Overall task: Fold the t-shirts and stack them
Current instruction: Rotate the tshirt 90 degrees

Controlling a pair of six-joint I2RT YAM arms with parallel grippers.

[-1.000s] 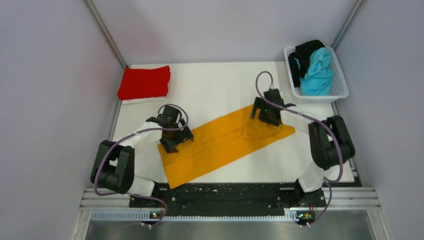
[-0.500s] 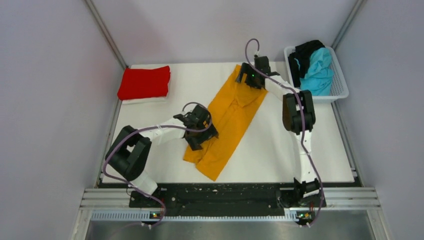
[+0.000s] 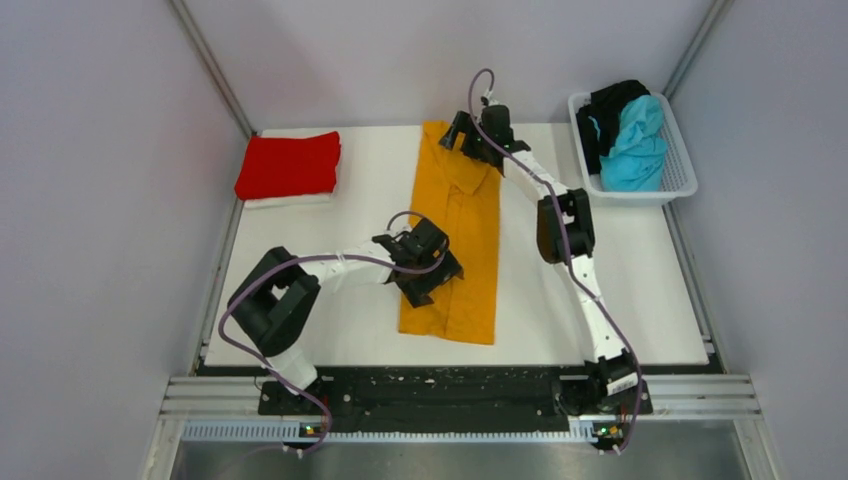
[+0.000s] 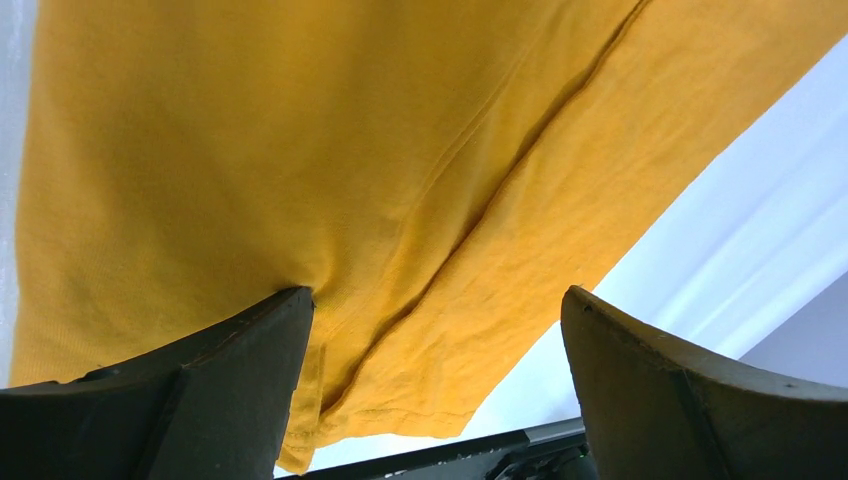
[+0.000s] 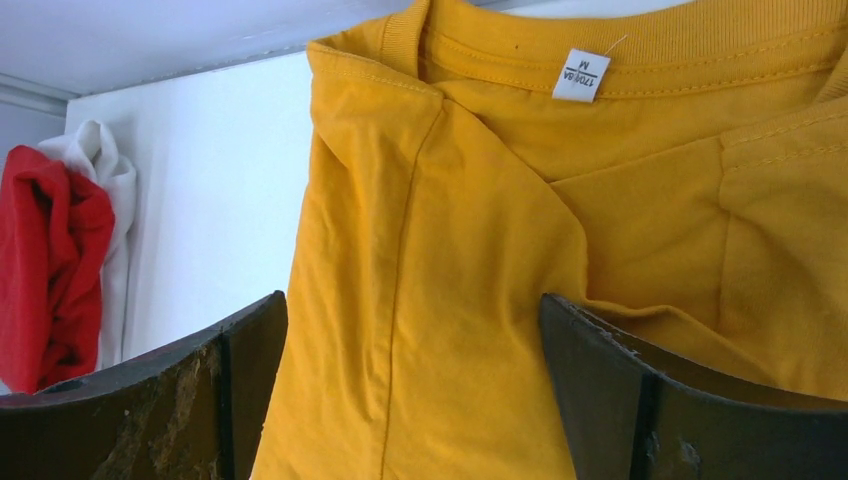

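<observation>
Orange-yellow t-shirt (image 3: 475,220), collar (image 5: 600,40) at far table (image 3: 640,300) edge

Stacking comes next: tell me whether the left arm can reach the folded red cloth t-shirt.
Probably yes: the left hand stands open over the orange-yellow cloth t-shirt, and only bare white table lies between it and the folded red cloth t-shirt.

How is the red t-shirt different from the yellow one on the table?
The red t-shirt is a small folded bundle; the orange-yellow t-shirt is a long narrow strip. The red t-shirt lies at the far left corner; the orange-yellow t-shirt lies mid-table. No arm reaches the red t-shirt; the left tool and right tool are at the orange-yellow t-shirt. Both are plain, on the table.
</observation>
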